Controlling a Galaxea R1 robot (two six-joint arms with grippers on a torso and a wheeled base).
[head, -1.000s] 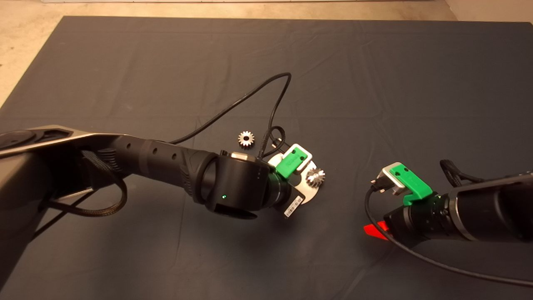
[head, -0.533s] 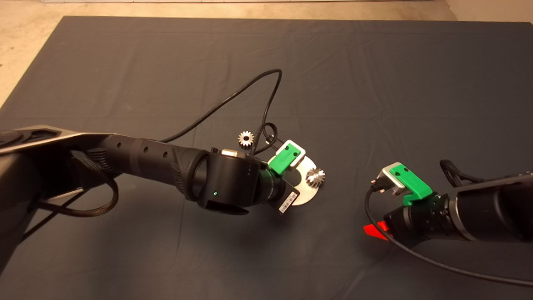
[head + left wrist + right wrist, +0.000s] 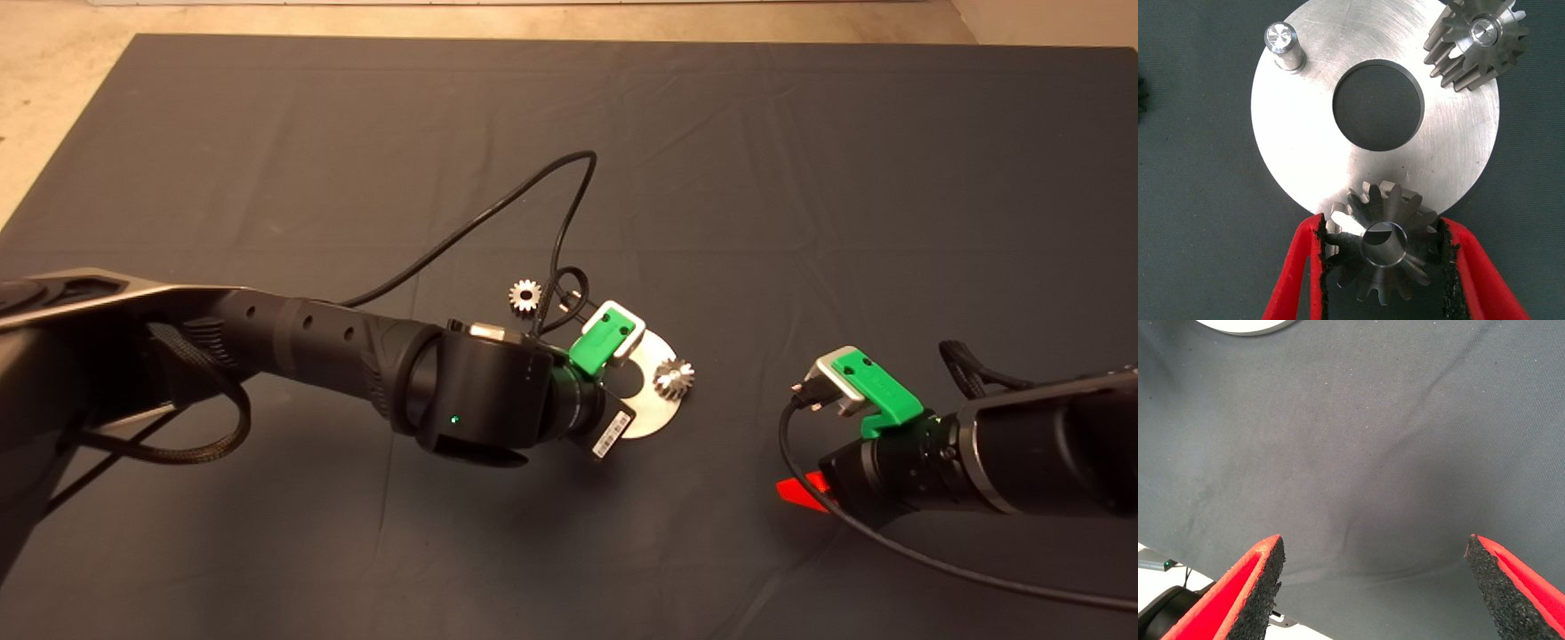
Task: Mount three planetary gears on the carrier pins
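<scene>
We see left gripper point(image 3: 1381, 267) over disc point(image 3: 1305, 160) edge, pads pinching one gear point(image 3: 1381, 243) at a pin spot – pin itself hidden. 2nd gear point(image 3: 1478, 43) seated on its pin; 3rd pin point(image 3: 1285, 45) bare. 3rd gear point(image 3: 525, 295) loose on mat point(image 3: 800, 178), just beyond disc. Right gripper point(image 3: 1378, 587) waits to the right – fingers wide, holding nothing.
</scene>
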